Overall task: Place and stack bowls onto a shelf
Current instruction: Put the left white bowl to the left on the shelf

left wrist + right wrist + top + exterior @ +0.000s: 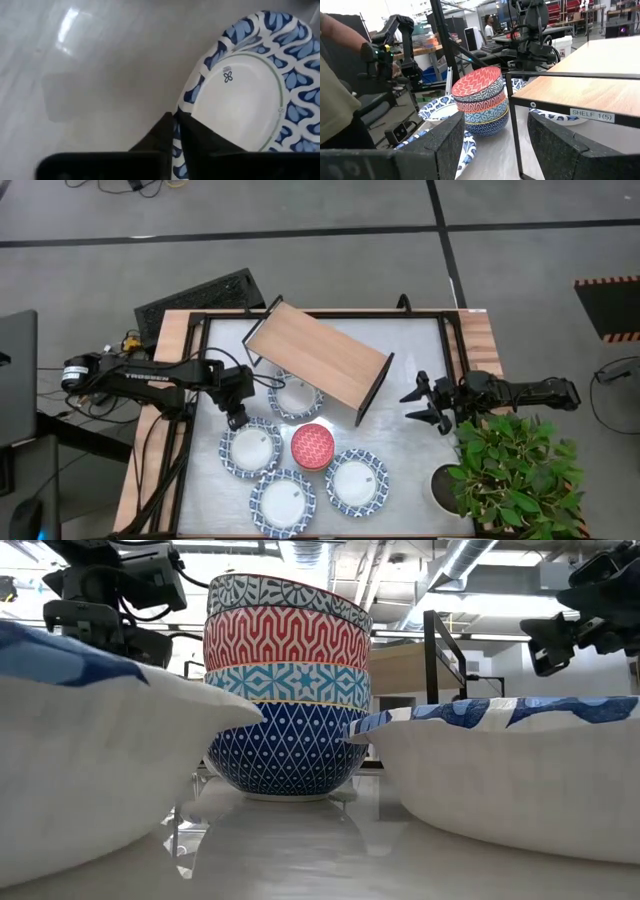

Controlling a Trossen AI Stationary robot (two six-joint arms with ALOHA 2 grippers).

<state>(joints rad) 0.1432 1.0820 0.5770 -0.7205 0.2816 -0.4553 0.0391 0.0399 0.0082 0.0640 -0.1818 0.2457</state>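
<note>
The light-wood shelf point(318, 355) stands askew on its black legs at the table's middle, with a blue-rimmed white bowl point(296, 396) partly under its near edge. Three more such bowls point(250, 448) point(283, 500) point(356, 480) rest on the table around a small stack of patterned bowls, red on top point(312, 445) point(288, 690). My left gripper point(237, 420) is shut on the left bowl's rim. My right gripper point(428, 406) point(496, 120) hovers open to the right of the shelf point(590, 80), touching nothing. My left gripper point(176, 127) pinches the left white bowl by its blue-patterned rim point(187, 97), on the bowl's far left side. One finger point(200, 140) is inside the bowl and the other point(157, 135) is outside. The fingers come from above. Whether the bowl is lifted clear, I cannot tell.
A potted green plant point(510, 470) fills the table's near right corner, close to my right arm. The table's black frame point(200, 330) runs along its edges. A large black box-like object lies beyond the far left corner. A person point(340, 100) stands beyond the table.
</note>
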